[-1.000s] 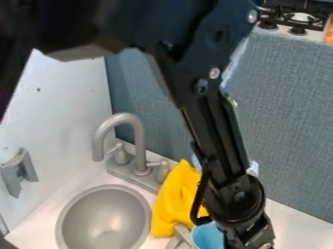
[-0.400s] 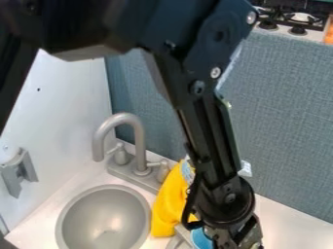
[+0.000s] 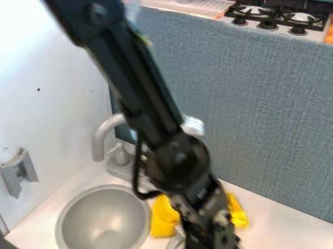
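Observation:
The gripper (image 3: 211, 228) hangs at the bottom edge, right of the sink, on the lower end of the arm. Behind it lies a yellow cloth-like item (image 3: 164, 218), showing on both sides of the gripper; the middle of it is hidden. Whether the gripper touches it I cannot tell. A curved grey piece (image 3: 174, 242) shows low between the sink and the gripper. The round grey sink basin (image 3: 104, 219) is left of the gripper.
The grey faucet (image 3: 104, 133) rises behind the basin, partly covered by the arm. A grey bracket (image 3: 19, 171) sits on the white left wall. A blue-grey panel (image 3: 260, 116) stands behind the counter (image 3: 280, 219), with a stove (image 3: 276, 18) beyond it.
The arm and gripper have swung left, now covering part of the faucet and the middle of the yellow item. The light-blue round thing near the gripper has become hidden.

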### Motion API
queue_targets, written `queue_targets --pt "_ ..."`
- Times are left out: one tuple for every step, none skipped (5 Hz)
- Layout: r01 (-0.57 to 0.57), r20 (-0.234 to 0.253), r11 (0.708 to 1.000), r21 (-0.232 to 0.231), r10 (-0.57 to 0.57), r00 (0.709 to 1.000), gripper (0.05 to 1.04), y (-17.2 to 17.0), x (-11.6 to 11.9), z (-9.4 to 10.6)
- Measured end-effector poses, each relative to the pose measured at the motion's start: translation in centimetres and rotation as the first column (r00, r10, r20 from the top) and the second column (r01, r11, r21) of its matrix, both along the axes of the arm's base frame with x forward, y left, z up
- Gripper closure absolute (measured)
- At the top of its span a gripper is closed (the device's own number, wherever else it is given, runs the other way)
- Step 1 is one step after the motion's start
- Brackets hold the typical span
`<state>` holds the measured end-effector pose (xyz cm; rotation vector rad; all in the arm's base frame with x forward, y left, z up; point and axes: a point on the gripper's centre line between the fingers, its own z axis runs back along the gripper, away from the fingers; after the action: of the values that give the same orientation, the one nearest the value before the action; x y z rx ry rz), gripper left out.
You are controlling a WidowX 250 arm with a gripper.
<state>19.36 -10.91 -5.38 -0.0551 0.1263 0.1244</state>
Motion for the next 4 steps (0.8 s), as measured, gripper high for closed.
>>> queue_targets --pt "-0.105 -0.006 0.993 0.056 0.105 0.994 0.547 2.6 -0.1 0.0" --pt "-0.187 0.028 0.978 0.096 0.185 0.982 0.547 5.2 1.1 -0.6" --pt "-0.225 0.066 0.967 0.119 0.219 0.974 0.547 7.4 1.9 -1.6" --pt "-0.258 0.051 0.954 0.151 0.253 0.966 0.547 8.2 2.5 -2.9"
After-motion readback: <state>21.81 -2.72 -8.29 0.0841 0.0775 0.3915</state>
